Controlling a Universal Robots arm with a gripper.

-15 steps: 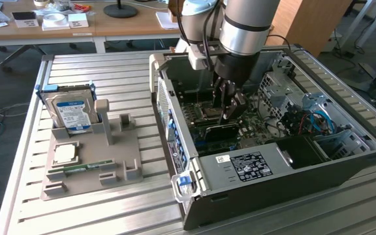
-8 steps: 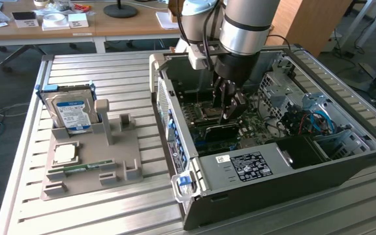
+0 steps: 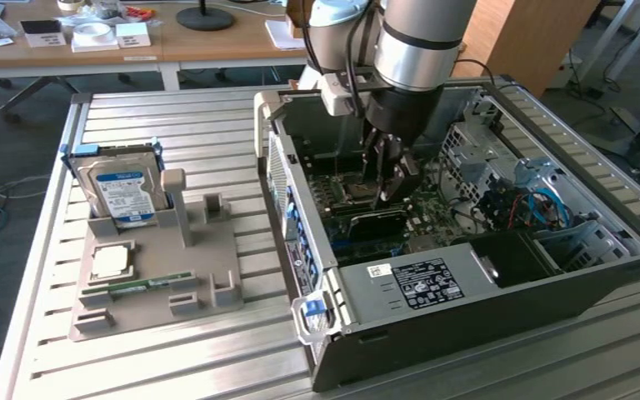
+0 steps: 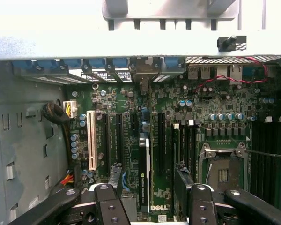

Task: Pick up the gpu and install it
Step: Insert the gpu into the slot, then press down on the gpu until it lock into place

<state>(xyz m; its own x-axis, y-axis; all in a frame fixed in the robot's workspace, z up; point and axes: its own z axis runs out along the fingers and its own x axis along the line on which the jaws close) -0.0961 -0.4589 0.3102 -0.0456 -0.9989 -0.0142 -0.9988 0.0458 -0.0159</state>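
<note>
Gripper (image 4: 150,194) open, jaws straddling the gpu (image 4: 144,176), which stands edge-on in a motherboard (image 4: 201,103) slot inside the case (image 3: 453,308) — apparently seated, so unheld.

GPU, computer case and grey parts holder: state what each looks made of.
GPU: dark circuit board, apparently fibreglass laminate, seen edge-on with printed logos, standing between the open gripper fingers.
Computer case: sheet metal, dark painted outside, bare grey inside with punched holes.
Parts holder: matte grey, probably plastic, possibly printed.
</note>
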